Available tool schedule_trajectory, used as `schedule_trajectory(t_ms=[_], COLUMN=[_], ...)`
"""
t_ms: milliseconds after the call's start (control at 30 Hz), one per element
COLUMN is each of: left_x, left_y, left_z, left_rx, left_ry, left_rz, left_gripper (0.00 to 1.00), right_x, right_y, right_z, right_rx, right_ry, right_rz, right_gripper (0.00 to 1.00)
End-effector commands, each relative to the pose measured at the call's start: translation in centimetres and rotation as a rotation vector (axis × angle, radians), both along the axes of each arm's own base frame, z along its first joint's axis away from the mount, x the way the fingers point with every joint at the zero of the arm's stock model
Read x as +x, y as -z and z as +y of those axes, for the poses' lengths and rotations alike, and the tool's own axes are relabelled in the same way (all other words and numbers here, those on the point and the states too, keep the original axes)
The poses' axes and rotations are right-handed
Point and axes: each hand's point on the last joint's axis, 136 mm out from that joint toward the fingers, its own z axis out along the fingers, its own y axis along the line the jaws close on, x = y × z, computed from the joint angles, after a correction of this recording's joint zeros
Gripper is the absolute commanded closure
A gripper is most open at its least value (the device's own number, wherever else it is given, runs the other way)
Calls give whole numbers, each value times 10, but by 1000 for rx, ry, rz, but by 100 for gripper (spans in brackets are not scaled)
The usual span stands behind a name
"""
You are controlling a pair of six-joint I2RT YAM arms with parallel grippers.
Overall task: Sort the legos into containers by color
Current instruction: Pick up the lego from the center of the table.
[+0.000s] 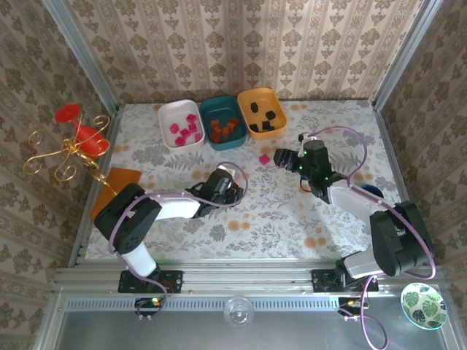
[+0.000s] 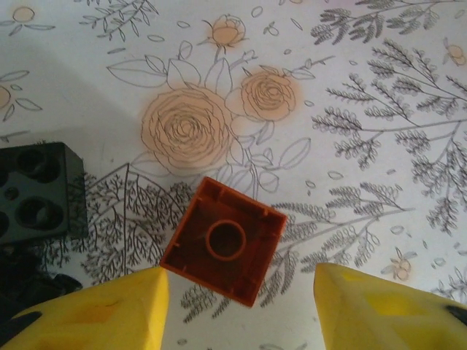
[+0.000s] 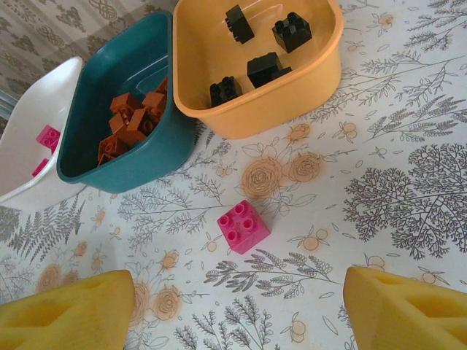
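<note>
Left gripper (image 2: 237, 317) spread, upside-down orange-red lego (image 2: 226, 240) just ahead between its yellow fingers on the floral worktop (image 2: 350, 87), black lego (image 2: 36, 193) just left of it. Right gripper (image 3: 237, 313) also spread, magenta lego (image 3: 244, 226) ahead of it on the worktop, near the trays. Far side, touching in a row: white tray (image 3: 14, 168) holding pink legos (image 3: 48, 135), teal tray (image 3: 153, 164) holding orange-red legos (image 3: 131, 120), orange tray (image 3: 292, 95) holding black legos (image 3: 264, 69).
</note>
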Motion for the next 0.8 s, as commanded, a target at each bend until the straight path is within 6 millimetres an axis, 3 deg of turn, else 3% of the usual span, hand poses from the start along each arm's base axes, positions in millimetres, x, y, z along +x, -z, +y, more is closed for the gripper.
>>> schedule_trajectory(t_ms=[0, 467, 767], left_x=[10, 29, 40], left_y=[9, 26, 26], left_z=[7, 2, 14], left_rx=[87, 187, 205], left_ry=[1, 33, 19], left_rz=[0, 1, -13], left_gripper=[42, 45, 61], right_x=[0, -3, -5], right_y=[-4, -3, 0], right_z=[-3, -3, -2], right_rx=[10, 18, 27], right_ry=[11, 10, 7], right_rz=[-19, -15, -2], right_gripper=[23, 23, 23])
